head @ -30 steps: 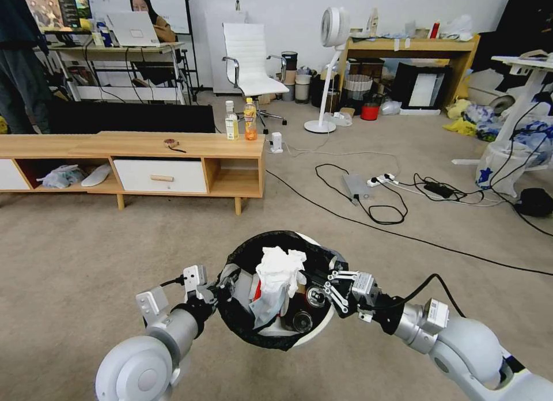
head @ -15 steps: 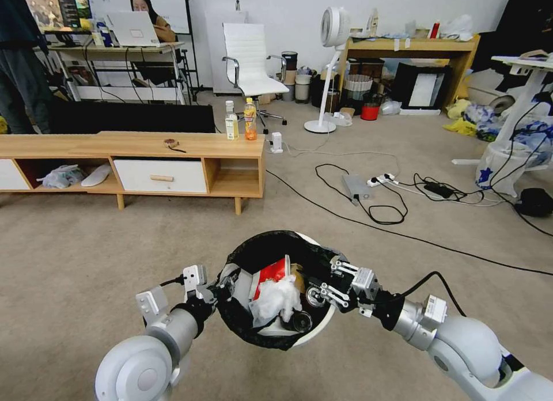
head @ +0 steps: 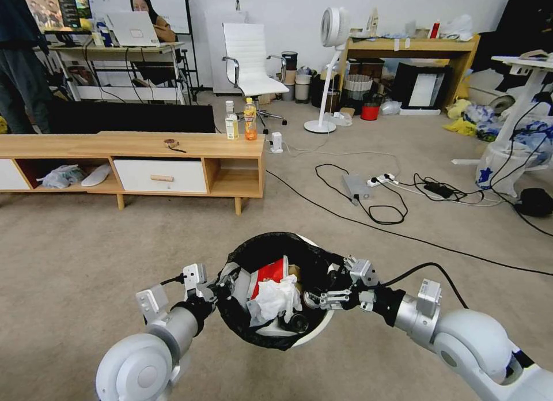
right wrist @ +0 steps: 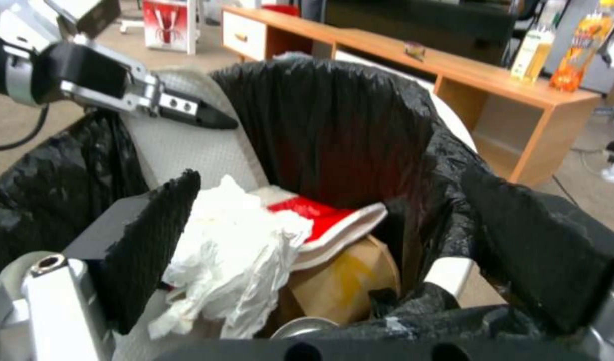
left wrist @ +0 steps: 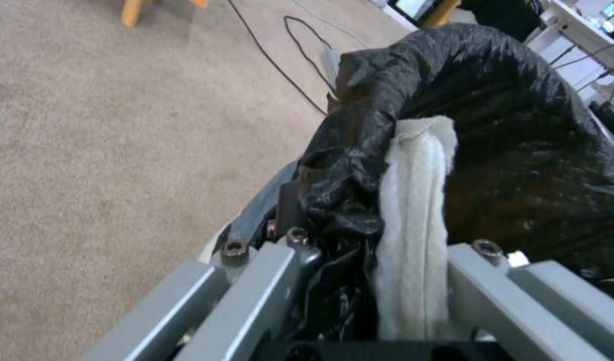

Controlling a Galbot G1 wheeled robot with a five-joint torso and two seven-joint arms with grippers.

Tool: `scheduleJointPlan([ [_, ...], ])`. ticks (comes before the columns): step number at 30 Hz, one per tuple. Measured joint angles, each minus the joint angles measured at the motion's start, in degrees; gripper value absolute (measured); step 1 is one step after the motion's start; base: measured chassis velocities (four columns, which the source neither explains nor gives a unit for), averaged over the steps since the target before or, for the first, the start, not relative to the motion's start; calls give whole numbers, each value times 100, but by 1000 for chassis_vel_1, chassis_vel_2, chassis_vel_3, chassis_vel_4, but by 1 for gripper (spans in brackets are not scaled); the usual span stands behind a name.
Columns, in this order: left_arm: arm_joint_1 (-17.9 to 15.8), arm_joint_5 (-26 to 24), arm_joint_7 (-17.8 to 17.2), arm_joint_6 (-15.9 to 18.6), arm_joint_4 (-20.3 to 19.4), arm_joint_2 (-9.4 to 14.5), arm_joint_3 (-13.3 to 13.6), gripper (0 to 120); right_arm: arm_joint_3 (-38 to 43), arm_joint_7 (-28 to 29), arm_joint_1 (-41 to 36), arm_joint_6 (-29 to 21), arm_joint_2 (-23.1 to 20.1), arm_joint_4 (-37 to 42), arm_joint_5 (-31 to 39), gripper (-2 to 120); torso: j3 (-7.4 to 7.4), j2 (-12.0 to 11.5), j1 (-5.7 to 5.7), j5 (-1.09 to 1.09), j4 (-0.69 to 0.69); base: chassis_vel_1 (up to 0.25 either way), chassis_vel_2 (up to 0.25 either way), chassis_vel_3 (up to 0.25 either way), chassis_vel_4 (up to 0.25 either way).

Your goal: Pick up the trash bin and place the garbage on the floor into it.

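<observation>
Jaws of the left gripper [head: 222,287] pinch the trash bin [head: 314,332] at its bag-lined rim, holding it above the floor [head: 86,245]. Right gripper [head: 328,294] hangs spread over the bin's opposite rim, probably having released; garbage [head: 276,294] lies inside.

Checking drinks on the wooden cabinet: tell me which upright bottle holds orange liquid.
The orange-filled plastic bottle, nearer the cabinet's right end; the pale bottle beside it holds none.
</observation>
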Motion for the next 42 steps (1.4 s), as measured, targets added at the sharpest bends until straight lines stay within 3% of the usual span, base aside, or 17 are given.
scheduleJointPlan([
  [7,-17,-13,14,-10,-1,-1,-26,7,329,40,-7,537,150,160,-195,100,0,0,0,-1,0,0,0,0,0],
  [11,-30,-52,12,-10,-27,14,-105,7,654,391,2,891,269,373,-440,100,0,0,0,0,1,0,0,0,0],
  [13,-65,-137,0,-10,-93,41,-185,7,1042,949,20,1080,388,609,-482,100,0,0,0,-1,0,0,0,0,0],
  [21,-72,-150,-14,-7,-115,7,-200,7,1999,1476,-149,1052,649,900,-386,100,0,0,0,0,-1,0,0,0,0],
  [29,-76,-151,-24,-5,-115,-28,-217,7,2603,1637,-405,1054,881,895,-310,100,0,0,0,-1,0,0,0,0,0],
  [31,-61,-151,-26,-5,-115,-41,-218,7,2658,2190,-580,721,1024,828,-471,100,0,0,0,0,0,0,0,0,0],
  [32,-61,-151,-26,-5,-115,-41,-218,7,2658,2190,-580,721,1024,828,-471,100,0,0,0,0,0,0,0,0,0],
  [35,-65,-154,-27,-5,-122,-43,-219,7,2383,3587,-838,-407,1244,976,-423,100,0,0,0,0,1,0,0,0,0],
  [38,-67,-165,-29,-6,-123,-43,-216,7,2210,3981,-1021,-775,1353,905,-487,100,0,0,0,-1,1,0,0,0,0],
  [42,-54,-182,-29,-11,-133,-44,-209,7,2067,4099,-1199,-701,1472,582,-803,100,0,0,0,0,-1,0,0,0,0],
])
